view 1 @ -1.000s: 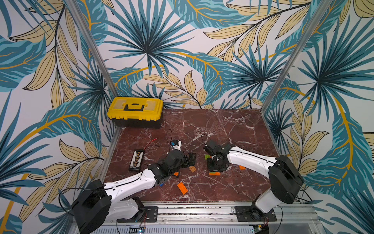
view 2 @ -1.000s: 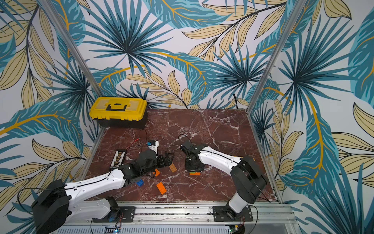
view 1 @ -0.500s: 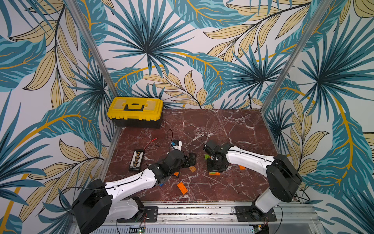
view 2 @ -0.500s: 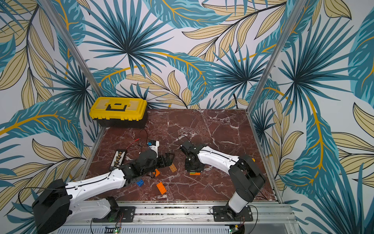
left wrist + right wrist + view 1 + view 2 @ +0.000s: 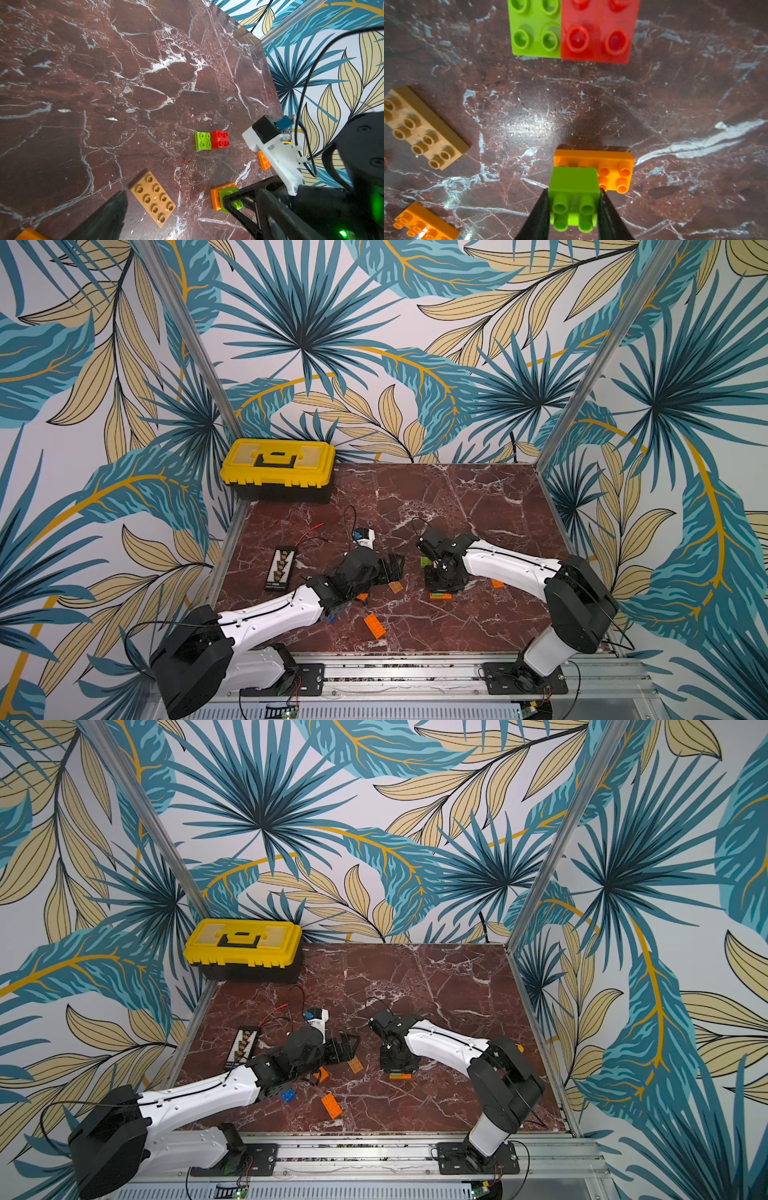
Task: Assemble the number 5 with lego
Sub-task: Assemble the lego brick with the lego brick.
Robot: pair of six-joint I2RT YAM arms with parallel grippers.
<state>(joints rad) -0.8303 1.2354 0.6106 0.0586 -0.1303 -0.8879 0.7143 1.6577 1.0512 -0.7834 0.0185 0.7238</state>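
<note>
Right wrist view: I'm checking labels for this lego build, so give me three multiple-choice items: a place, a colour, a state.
1. The green brick in the right end effector sits: A on an orange brick; B on the toolbox; C on the bare table.
2. The square brick touching the loose green brick is: A blue; B red; C tan.
3. The left end effector is: A open; B shut on a brick; C shut, empty.
Key: 1 A, it covers one end of the orange brick; 2 B, the red brick lies against it; 3 A, its jaws stand apart in a top view.
</note>
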